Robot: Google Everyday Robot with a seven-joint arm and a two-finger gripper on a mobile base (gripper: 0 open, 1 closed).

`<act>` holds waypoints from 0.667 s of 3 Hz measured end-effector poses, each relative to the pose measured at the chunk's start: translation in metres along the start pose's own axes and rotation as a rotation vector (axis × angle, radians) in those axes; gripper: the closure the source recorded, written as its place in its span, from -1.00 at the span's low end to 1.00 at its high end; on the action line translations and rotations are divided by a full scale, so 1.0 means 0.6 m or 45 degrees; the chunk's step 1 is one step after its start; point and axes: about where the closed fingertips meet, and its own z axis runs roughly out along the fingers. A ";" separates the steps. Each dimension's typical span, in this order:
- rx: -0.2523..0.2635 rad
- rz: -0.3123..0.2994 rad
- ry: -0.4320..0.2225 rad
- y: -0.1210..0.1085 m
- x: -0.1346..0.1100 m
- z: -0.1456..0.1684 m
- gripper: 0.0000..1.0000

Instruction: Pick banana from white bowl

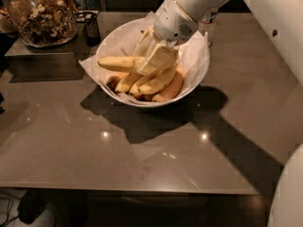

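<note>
The white bowl [196, 72], lined with crinkled white paper, stands on the grey table and holds several bananas. The banana [116, 63] is the long pale yellow one lying crosswise on top of the pile, pointing left. My gripper [150, 64] reaches down into the bowl from the upper right. Its pale fingers [163, 58] are closed over the banana's right end, which they hide. Shorter yellow bananas [154, 83] and an orange-tinted fruit [171, 88] lie underneath.
A glass jar of nuts [42, 15] stands at the back left on a raised ledge. A small dark object [91, 27] sits beside it. My white arm [274, 18] crosses the upper right. The table's front edge [128, 192] is near the bottom.
</note>
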 end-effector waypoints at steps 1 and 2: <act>0.017 -0.111 -0.142 0.018 -0.033 -0.033 1.00; 0.041 -0.174 -0.220 0.056 -0.056 -0.064 1.00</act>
